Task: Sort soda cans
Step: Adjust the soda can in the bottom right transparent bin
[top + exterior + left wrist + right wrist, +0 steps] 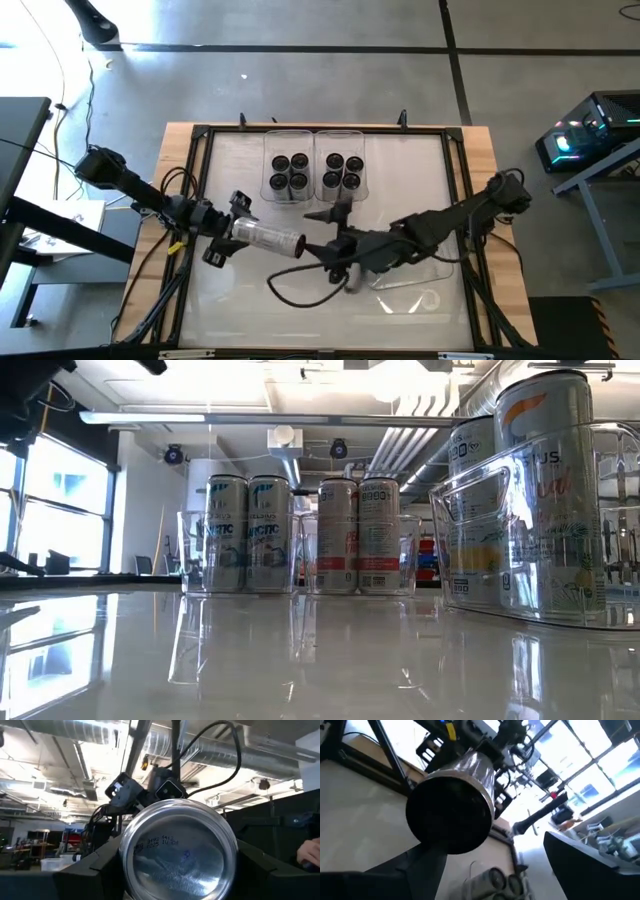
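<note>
Mid-transfer: the left gripper (232, 232) holds one silvery-grey cylindrical soda can (268, 238) lengthwise above the worktop (230, 300), fingers clamped on its sides. The right gripper (318, 247), fingers wide, faces the can's dark end. Eight cans already stand in two clear rectangular plastic bins (288, 138); a third bin (520, 510) still holds unsorted cans.
</note>
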Controlling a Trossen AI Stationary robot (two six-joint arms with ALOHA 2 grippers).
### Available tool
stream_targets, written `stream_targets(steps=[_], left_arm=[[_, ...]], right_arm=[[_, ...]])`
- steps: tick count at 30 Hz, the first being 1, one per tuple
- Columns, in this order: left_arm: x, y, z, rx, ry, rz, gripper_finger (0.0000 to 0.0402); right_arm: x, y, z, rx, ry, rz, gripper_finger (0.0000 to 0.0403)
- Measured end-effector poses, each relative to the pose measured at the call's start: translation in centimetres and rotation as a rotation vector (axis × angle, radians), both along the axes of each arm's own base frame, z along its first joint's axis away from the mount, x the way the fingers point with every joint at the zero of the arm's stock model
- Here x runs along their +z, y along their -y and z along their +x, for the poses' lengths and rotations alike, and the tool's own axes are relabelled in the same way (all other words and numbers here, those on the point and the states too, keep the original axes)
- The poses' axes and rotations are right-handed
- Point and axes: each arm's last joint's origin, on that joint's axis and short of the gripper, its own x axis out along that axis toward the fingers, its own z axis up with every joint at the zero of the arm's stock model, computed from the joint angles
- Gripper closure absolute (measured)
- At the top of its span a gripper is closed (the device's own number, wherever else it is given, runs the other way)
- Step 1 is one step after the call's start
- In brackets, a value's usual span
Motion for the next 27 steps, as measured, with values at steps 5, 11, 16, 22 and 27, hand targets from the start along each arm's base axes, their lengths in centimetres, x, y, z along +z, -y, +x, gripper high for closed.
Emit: stream_targets(steps=[5,11,16,22,27], left_arm=[[0.1,0.2,0.0,-0.03,0.005,0.014,0.0158],[0.1,0.2,0.1,-0.01,-0.003,0.013,0.0158],[0.1,0.1,0.1,0.006,-0.007,0.008,0.0158],[0.3,0.0,0.1,0.031,0.002,-0.011,0.0158],[0.2,-0.1,0.2,0.036,-0.01,-0.006,0.0158]], right_arm=[[-0.5,-0.3,0.8,0.101,-0.009,0.012,0.0082],[-0.7,-0.8,0.5,0.138,-0.058,-0.133,0.0082],[-0.7,-1.6,0.1,0.094,-0.068,-0.223,0.0082],[-0.6,-1.9,-0.2,0.056,-0.052,-0.151,0.0071],[-0.9,-1.9,-0.2,0.072,-0.07,-0.119,0.0049]])
